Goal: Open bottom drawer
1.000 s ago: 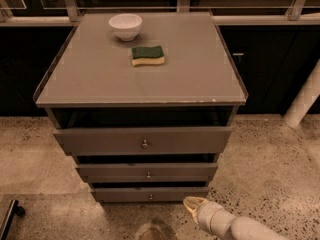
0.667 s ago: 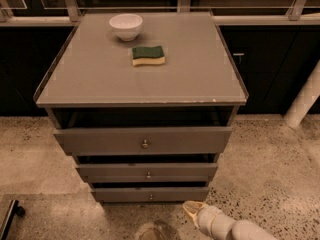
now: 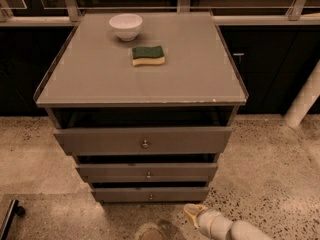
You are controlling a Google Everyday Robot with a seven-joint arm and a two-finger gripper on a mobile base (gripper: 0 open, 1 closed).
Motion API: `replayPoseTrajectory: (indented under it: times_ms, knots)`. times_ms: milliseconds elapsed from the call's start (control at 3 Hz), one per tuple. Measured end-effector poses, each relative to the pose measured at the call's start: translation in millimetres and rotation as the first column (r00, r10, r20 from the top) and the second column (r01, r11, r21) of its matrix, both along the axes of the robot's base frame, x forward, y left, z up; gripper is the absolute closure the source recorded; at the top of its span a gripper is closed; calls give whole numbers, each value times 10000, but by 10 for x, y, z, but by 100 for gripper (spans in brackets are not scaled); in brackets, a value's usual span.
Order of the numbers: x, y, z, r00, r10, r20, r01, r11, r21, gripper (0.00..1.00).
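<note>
At the lower edge of my view the gripper (image 3: 194, 213) hangs low over the speckled floor (image 3: 280, 174), just right of and below the cabinet's front. I cannot tell whether it is released or clenched, and I see it touching no drawer. Nearest it is the bottom drawer (image 3: 120, 194), its small knob (image 3: 151, 196) centred. Above sit the middle drawer (image 3: 110, 172) and top drawer (image 3: 100, 140), three in all, each with one knob. On the cabinet top (image 3: 150, 84) lie one sponge (image 3: 148, 55) and, beyond it, one white bowl (image 3: 125, 26).

Three drawers (image 3: 144, 140) (image 3: 148, 173) (image 3: 150, 194), one bowl (image 3: 125, 26), sponge (image 3: 148, 55), pincer (image 3: 192, 211)
</note>
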State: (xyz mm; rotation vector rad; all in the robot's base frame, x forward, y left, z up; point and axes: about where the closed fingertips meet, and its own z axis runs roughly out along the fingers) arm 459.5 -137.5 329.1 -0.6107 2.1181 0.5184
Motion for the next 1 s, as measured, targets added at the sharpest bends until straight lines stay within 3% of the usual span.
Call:
replayPoseTrajectory:
  times_ms: [333, 1000]
  knots:
    - [-1, 13, -41, 10000, -50, -67, 50, 10000, 61, 100]
    - [345, -109, -408, 9973, -709, 172, 707, 9975, 92, 100]
